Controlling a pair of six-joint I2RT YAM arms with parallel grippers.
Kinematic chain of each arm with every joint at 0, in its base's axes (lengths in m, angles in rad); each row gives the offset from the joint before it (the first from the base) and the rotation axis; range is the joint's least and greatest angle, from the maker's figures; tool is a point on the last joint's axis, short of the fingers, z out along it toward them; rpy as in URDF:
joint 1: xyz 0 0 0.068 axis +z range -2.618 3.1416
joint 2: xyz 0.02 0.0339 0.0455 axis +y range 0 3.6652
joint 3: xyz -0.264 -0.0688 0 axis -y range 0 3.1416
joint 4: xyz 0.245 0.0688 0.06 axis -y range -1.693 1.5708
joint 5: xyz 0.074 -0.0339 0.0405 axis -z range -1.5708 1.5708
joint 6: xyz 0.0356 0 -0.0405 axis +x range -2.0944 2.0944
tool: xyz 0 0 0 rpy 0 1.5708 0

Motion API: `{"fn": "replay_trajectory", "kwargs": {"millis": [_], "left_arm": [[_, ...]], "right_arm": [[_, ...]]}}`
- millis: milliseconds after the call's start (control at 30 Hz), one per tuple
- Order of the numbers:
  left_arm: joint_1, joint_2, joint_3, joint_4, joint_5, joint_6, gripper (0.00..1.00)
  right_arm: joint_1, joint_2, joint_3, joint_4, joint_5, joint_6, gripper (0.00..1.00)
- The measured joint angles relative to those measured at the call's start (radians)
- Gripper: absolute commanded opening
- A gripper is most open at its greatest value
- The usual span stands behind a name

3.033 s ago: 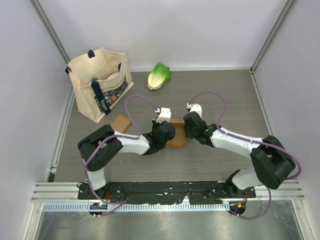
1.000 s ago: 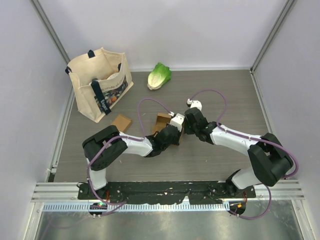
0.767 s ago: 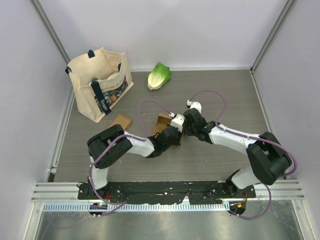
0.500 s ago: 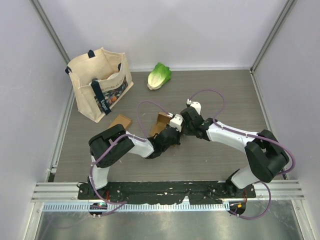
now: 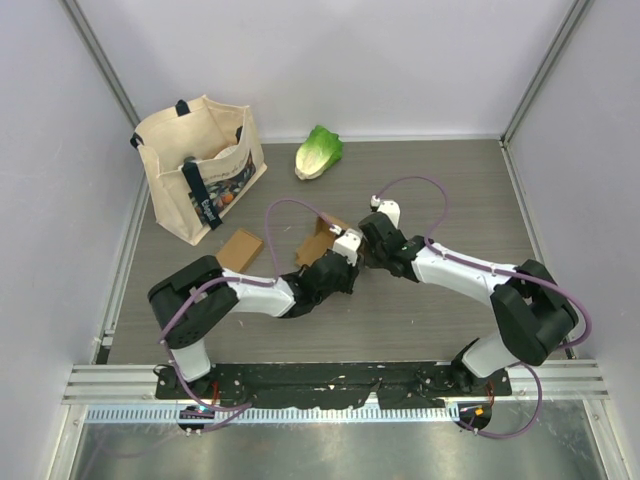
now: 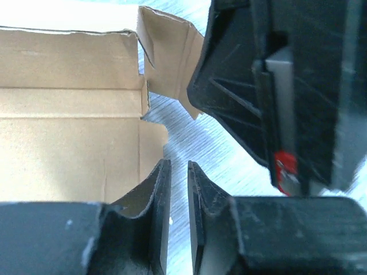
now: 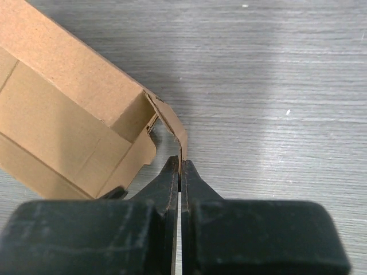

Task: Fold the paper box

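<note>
The right end effector (image 7: 180, 170) is pinched shut on the thin edge of a corner flap (image 7: 169, 123) of the paper box (image 7: 63, 109). Its fingertips meet on the cardboard with no gap visible. The left end effector (image 6: 179, 172) is only narrowly parted, with bare desk (image 7: 275, 86) showing through the slit and nothing between the fingers. One finger (image 6: 156, 195) lies just against the outside of the box's side wall.

The box sits near the middle of the desk, between the two wrists. It seems to sit flat, its open inside facing up.

The step in hand looks like turning the flap inward while the other arm steadies the body. To do it well, the right arm should swing the flap about its crease rather than drag it. The box is light and would likely slide or topple on the smooth desk. The left fingers would help most by widening enough to straddle the side wall, or by pressing flat against it as a backstop. Too hard a pull risks tearing the thin corner or creasing it off the scored line.

A spare cardboard piece (image 5: 241, 246), a tote bag (image 5: 200, 170) and a lettuce (image 5: 318, 152) lie well apart and should not interfere.
</note>
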Motion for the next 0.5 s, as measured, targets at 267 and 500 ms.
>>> {"fn": "replay_trajectory", "kwargs": {"millis": [267, 500], "left_arm": [[0.012, -0.077, -0.059, -0.028, 0.000, -0.010, 0.00], [0.016, -0.051, -0.081, -0.029, -0.002, -0.022, 0.10]], "right_arm": [[0.000, -0.032, 0.000, 0.041, 0.014, -0.039, 0.00], [0.000, -0.033, -0.012, 0.069, 0.012, -0.064, 0.01]]}}
